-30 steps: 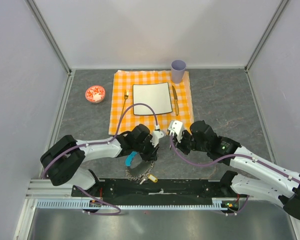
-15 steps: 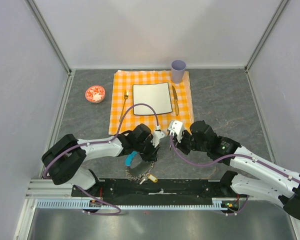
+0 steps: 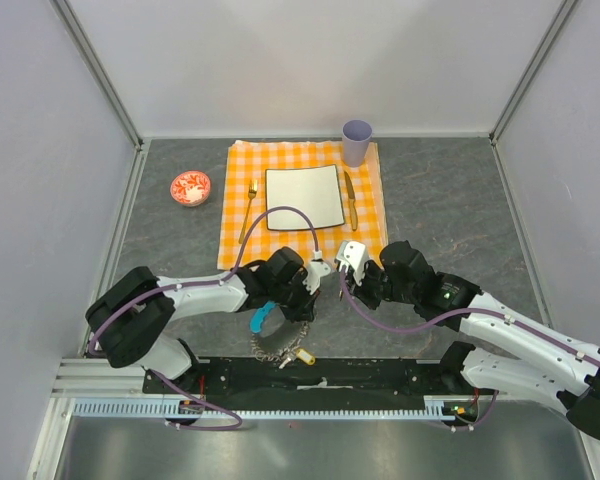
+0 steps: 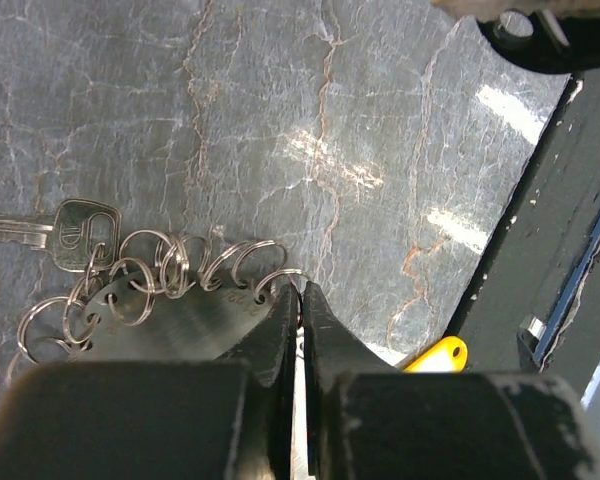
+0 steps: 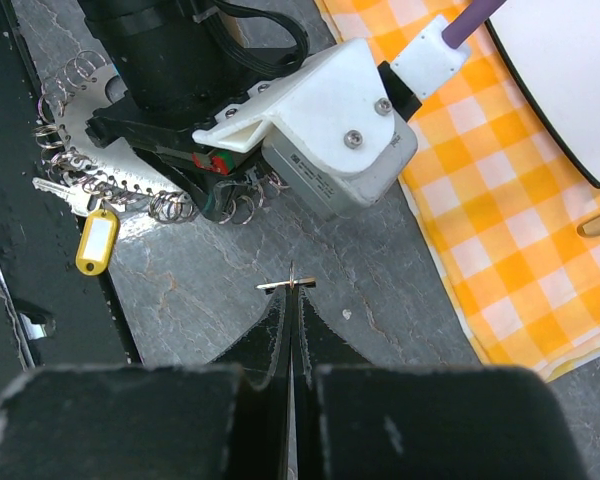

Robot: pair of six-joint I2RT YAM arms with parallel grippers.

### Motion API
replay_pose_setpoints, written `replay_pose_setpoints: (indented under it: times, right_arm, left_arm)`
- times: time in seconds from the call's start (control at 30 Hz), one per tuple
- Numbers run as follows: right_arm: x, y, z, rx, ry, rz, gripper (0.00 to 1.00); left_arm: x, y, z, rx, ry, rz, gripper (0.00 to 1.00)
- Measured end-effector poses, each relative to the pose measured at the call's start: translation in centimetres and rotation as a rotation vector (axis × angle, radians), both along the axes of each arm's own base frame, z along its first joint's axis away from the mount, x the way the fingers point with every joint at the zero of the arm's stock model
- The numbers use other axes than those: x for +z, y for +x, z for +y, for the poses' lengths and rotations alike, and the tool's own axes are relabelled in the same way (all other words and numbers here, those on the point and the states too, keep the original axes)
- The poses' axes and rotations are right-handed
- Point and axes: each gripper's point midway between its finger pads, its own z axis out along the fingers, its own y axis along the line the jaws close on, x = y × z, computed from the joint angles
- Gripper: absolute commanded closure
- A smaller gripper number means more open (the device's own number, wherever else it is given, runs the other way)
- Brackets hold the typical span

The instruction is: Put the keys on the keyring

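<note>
Left wrist view: left fingers [image 4: 272,345] pinch a keyring [image 4: 272,282]; right wrist view: right fingers [image 5: 268,335] clamp a thin metal piece over the worktop [image 5: 365,275].

Orange-checked cloth [image 3: 300,155], table's far centre: white square plate [image 3: 304,197] on it, gold fork [image 3: 249,205] left, gold knife [image 3: 350,200] right; red-and-white bowl [image 3: 190,187] left of cloth.

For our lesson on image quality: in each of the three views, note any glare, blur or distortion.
Left wrist: white glare patches on the grey table; the left gripper is dark and soft near the lens, the rings sharp. Right wrist: the right gripper blurs toward the bottom edge, the checked cloth crisp. Top external: even light, faint shadows, walls splaying outward.
</note>
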Motion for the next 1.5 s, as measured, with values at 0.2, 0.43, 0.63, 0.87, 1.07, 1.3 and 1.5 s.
replay_pose_setpoints:
  times: [0.2,0.43,0.63,0.87,1.07,1.3,1.5]
  right_arm:
    - [0.2,-0.1,0.0,0.003,0.006,-0.002,1.00]
    - [1.5,-0.5,-0.1,0.019,0.046,-0.024,1.00]
    - [2.9,-1.3,-0.3,0.054,0.051,-0.035,1.00]
    - [5.0,-1.5,-0.1,0.124,0.031,-0.069,1.00]
    - [3.0,-0.9,0.0,0.127,-0.045,-0.049,1.00]
    - [2.4,-0.3,0.0,0.121,-0.074,-0.062,1.00]
    - [2.0,-0.2,0.3,0.141,-0.084,-0.063,1.00]
  left_arm:
    - [0.6,0.1,-0.2,0.001,-0.015,-0.012,0.98]
    - [5.3,0.6,-0.7,-0.003,-0.139,-0.115,0.98]
    - [8.9,1.2,-1.3,-0.047,-0.275,-0.266,0.98]
    - [11.8,1.6,-2.7,-0.157,-0.443,-0.430,0.98]
    - [13.9,2.7,-2.8,-0.206,-0.552,-0.524,0.98]
    - [14.4,2.0,-2.7,-0.271,-0.645,-0.562,0.98]
    - [15.1,1.2,-2.8,-0.316,-0.705,-0.598,0.98]
